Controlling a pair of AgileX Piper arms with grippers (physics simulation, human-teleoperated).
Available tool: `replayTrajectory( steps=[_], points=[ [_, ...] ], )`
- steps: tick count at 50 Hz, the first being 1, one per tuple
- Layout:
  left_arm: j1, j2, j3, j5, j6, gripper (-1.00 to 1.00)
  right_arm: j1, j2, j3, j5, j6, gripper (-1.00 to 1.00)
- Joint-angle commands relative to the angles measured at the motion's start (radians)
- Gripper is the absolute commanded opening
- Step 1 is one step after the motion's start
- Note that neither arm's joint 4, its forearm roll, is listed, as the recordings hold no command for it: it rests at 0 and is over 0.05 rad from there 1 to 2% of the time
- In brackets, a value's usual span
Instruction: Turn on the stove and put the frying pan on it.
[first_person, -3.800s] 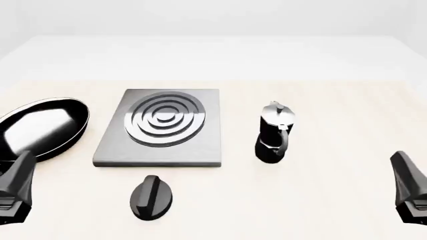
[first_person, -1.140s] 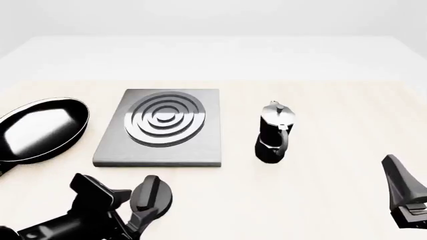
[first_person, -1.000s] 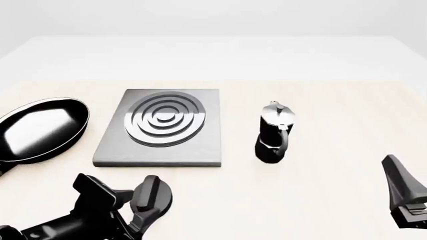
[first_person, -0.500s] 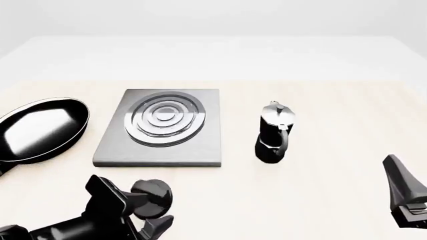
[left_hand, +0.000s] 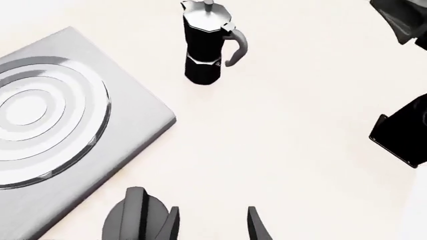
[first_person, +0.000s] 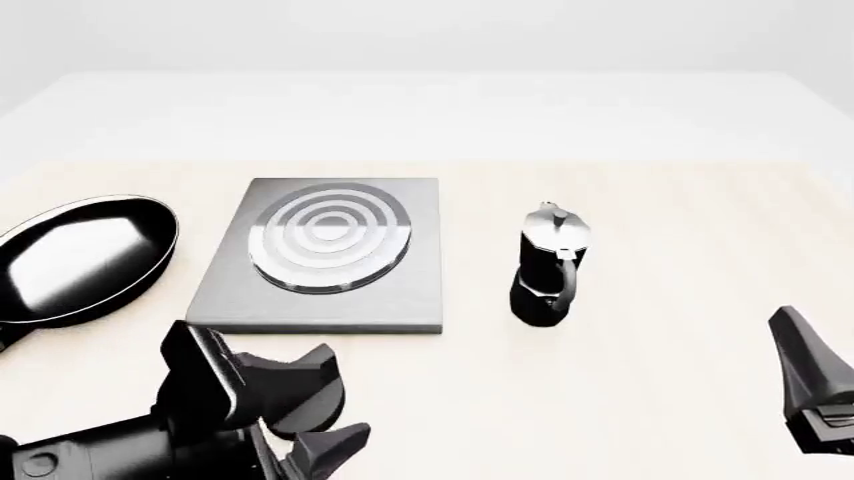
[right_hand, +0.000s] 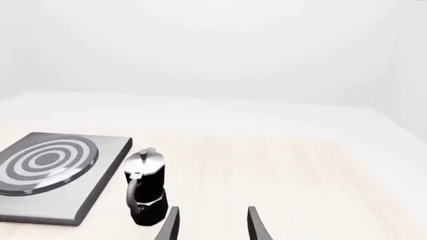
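Nearest the camera: left claw (first_person: 320, 405), fingers spread apart, low over the table (first_person: 641, 400), the black knob (left_hand: 133, 216) just beside one fingertip and outside the gap, contact unclear. Right claw (right_hand: 212, 225) at the near right edge, fingers parted, holding nothing. Just beyond the left claw: the grey stove (first_person: 320, 250) with its silver ring burner. Farther left of that claw: the frying pan (first_person: 83, 258), flat on the table, apart from the stove. Ahead of the right claw: the moka pot (first_person: 547, 268), upright.
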Motion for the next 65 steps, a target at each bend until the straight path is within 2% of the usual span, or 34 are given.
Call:
replayTrajectory(
  steps=[1, 2, 3, 4, 12, 13, 20, 21, 24, 34, 45, 57, 61, 64, 65],
  points=[
    [0.050, -0.315, -0.081, 0.310, 0.046, 1.00, 0.003, 0.000, -0.015, 0.007, 0.001, 1.00],
    [0.050, -0.316, -0.081, 0.311, 0.046, 1.00, 0.003, 0.000, -0.015, 0.007, 0.001, 1.00],
    [0.091, -0.417, -0.129, 0.425, 0.063, 1.00, 0.005, 0.000, -0.018, 0.007, 0.001, 1.00],
    [0.098, -0.439, -0.142, 0.455, 0.064, 1.00, 0.005, 0.000, -0.019, 0.007, 0.002, 1.00],
    [0.150, -0.564, -0.215, 0.619, 0.093, 1.00, 0.012, 0.000, -0.028, 0.012, 0.001, 1.00],
    [0.209, -0.620, -0.273, 0.727, 0.130, 1.00, 0.019, 0.000, -0.038, 0.015, -0.001, 1.00],
    [0.294, -0.670, -0.349, 0.838, 0.162, 1.00, 0.026, 0.000, -0.044, 0.021, -0.004, 1.00],
    [0.363, -0.689, -0.402, 0.900, 0.197, 1.00, 0.035, 0.000, -0.044, 0.019, -0.007, 1.00],
    [0.412, -0.700, -0.437, 0.940, 0.218, 1.00, 0.038, 0.000, -0.047, 0.022, -0.007, 1.00],
    [0.532, -0.721, -0.482, 1.017, 0.257, 1.00, 0.048, 0.000, -0.057, 0.028, -0.004, 1.00],
    [0.696, -0.739, -0.460, 1.063, 0.319, 1.00, 0.063, 0.000, -0.080, 0.037, -0.006, 1.00],
    [0.892, -0.731, -0.418, 1.088, 0.474, 1.00, 0.081, 0.001, -0.078, 0.033, -0.002, 1.00],
    [0.999, -0.707, -0.366, 1.060, 0.573, 1.00, 0.086, 0.001, -0.081, 0.033, 0.001, 1.00],
    [1.020, -0.693, -0.362, 1.051, 0.580, 1.00, 0.087, 0.001, -0.075, 0.026, 0.003, 1.00],
    [1.044, -0.683, -0.351, 1.034, 0.606, 1.00, 0.088, 0.001, -0.075, 0.026, 0.004, 1.00]
  ],
)
